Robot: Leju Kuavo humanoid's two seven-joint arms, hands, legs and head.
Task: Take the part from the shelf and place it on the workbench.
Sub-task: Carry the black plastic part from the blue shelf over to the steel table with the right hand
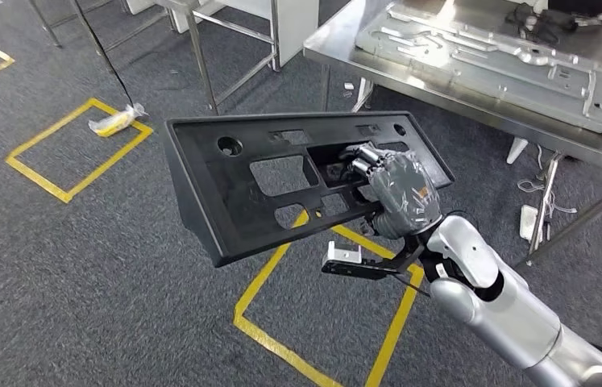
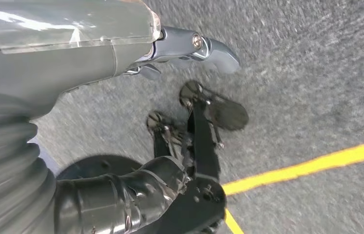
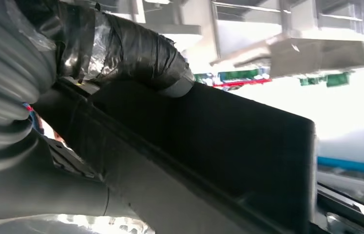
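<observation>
Gripping the black panel (image 1: 281,181) through one of its cut-outs, the right hand (image 1: 394,189) is holding it tilted in the air over the grey carpet (image 1: 80,266) and its yellow tape lines (image 1: 281,266). The steel worktop (image 1: 338,48) with a metal plate (image 1: 507,60) is standing nearby. The left hand (image 2: 121,53) is hanging over the carpet, its fingers spread open.

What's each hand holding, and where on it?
Right hand grips the black plastic panel with cutouts by an opening's edge near its right end. Left hand holds nothing.
</observation>
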